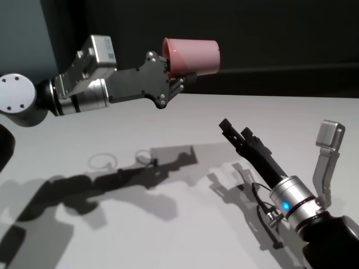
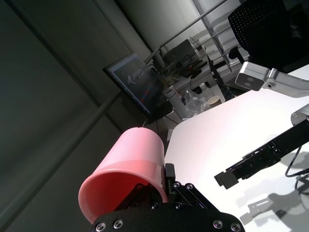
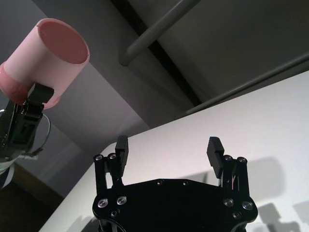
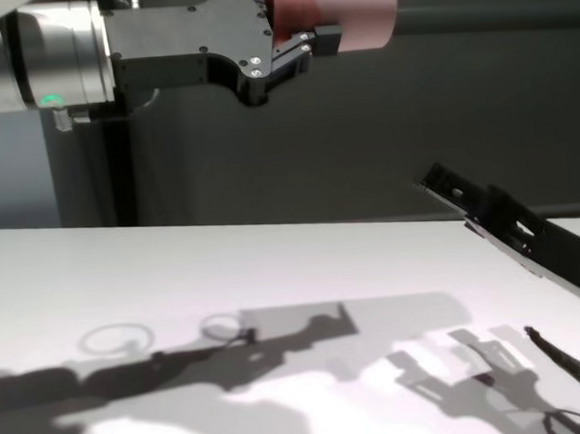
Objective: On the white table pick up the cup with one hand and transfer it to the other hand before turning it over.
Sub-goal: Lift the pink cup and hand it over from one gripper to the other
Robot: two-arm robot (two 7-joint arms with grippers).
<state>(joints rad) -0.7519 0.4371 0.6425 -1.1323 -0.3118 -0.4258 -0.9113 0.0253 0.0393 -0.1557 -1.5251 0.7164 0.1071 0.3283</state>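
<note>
My left gripper (image 1: 175,74) is shut on the pink cup (image 1: 192,56) and holds it high above the white table (image 1: 291,120), lying sideways. The fingers grip the cup's rim end and its base points toward my right side. The cup also shows in the left wrist view (image 2: 128,169), the right wrist view (image 3: 44,60) and the chest view (image 4: 342,10). My right gripper (image 1: 235,131) is open and empty, lower and to the right of the cup, apart from it, with its fingers pointing up toward it. It also shows in the right wrist view (image 3: 168,150).
Shadows of both arms lie across the table. Two faint ring-shaped shadows fall on the tabletop at the left. A dark wall stands behind the table's far edge.
</note>
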